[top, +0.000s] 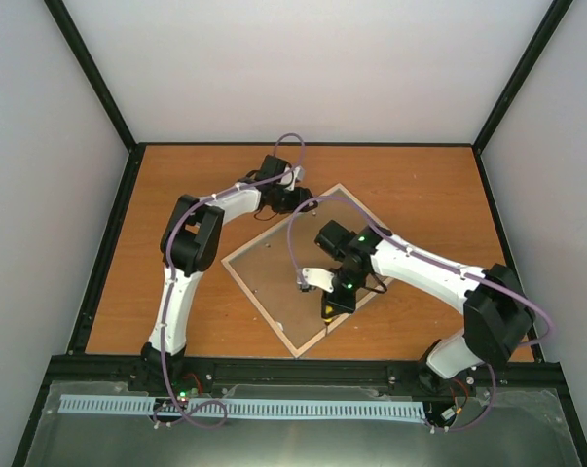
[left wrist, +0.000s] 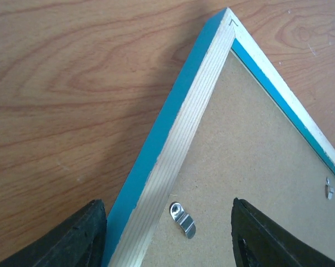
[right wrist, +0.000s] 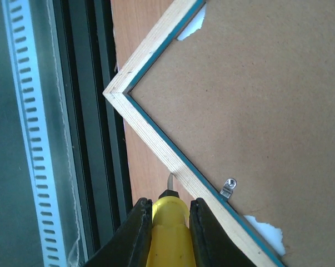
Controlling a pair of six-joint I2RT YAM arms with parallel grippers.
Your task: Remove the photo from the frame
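Clamped shut in the right claw (right wrist: 168,207), a yellow-handled tool (right wrist: 168,236) points its metal tip at the outer edge of the frame (top: 274,282) beside its near corner. The frame is pale wood with turquoise edges and small metal clips (left wrist: 183,219). It lies flat mid-worktop (top: 420,175), brown fibreboard back up, set diamond-wise, longer sides running near-left to far-right. The left claw (left wrist: 167,236) stands open astride the far corner's rail.

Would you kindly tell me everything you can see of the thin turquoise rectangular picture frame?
The thin turquoise rectangular picture frame lies face down on the wooden table, turned diamond-wise. Its rails are pale wood behind, turquoise on the sides; a brown backing board fills it, with small metal clips. The open left hand straddles a rail near the far corner; the right hand holds a yellow tool beside the near corner.
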